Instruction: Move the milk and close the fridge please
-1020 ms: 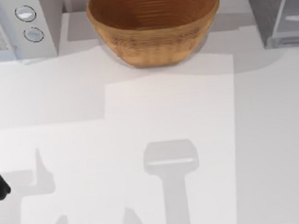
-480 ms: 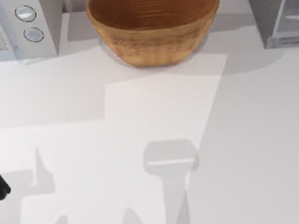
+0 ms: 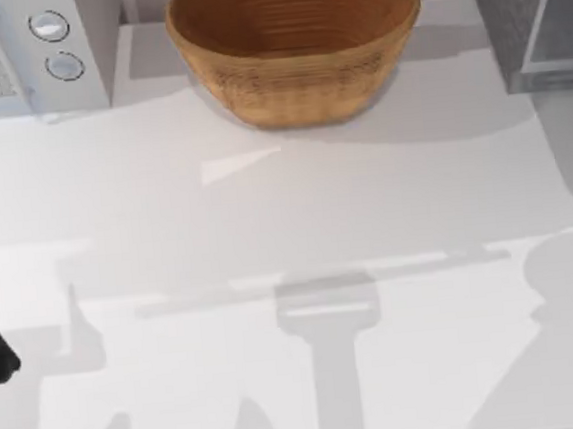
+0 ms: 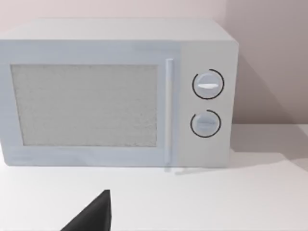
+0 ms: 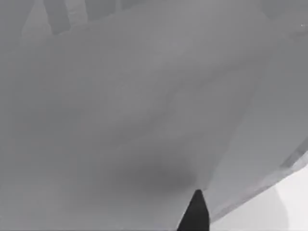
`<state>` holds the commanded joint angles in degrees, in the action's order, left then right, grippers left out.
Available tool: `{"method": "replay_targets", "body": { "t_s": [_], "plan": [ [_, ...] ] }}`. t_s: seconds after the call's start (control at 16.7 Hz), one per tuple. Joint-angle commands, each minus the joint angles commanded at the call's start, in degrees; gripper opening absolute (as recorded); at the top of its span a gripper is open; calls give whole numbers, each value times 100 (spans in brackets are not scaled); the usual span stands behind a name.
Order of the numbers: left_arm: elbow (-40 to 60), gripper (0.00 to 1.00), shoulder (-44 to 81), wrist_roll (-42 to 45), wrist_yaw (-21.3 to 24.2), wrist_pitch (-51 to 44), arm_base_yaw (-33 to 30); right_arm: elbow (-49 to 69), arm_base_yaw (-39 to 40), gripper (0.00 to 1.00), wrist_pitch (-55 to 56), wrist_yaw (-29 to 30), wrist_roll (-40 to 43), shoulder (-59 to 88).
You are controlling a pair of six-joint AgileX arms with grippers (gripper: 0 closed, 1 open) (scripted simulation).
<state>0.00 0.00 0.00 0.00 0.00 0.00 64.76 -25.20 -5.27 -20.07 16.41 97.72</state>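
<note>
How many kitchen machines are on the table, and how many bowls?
Kitchen machines: 2, the white microwave and the grey fridge
Bowls: 1, the wicker bowl
Total: 3

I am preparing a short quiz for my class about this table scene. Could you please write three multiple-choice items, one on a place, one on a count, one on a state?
1. Where does the wicker bowl stand in the top view?
A. back middle of the table
B. front left corner
C. inside the fridge

2. How many round knobs has the white appliance?
A. one
B. two
C. four

3. How is the white appliance's door?
A. shut
B. wide open
C. removed

Answers: 1 A, it stands between the white appliance and the grey fridge. 2 B, the left wrist view shows two, stacked. 3 A, the door lies flush with the front.
</note>
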Motion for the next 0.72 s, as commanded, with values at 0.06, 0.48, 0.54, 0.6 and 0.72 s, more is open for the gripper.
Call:
{"method": "replay_targets", "body": {
  "t_s": [0.06, 0.48, 0.54, 0.6, 0.72],
  "plan": [
    [0, 100, 0, 0, 0, 0, 0, -79, 261, 100, 77, 141, -129, -55],
    [0, 100, 0, 0, 0, 0, 0, -653, 2250, 100, 764, 1763, -1479, -478],
    [0, 100, 0, 0, 0, 0, 0, -745, 2350, 100, 809, 1863, -1571, -502],
    [0, 100, 0, 0, 0, 0, 0, -777, 2385, 100, 828, 1896, -1606, -506],
    [0, 100, 0, 0, 0, 0, 0, -777, 2385, 100, 828, 1896, -1606, -506]
  ]
}}
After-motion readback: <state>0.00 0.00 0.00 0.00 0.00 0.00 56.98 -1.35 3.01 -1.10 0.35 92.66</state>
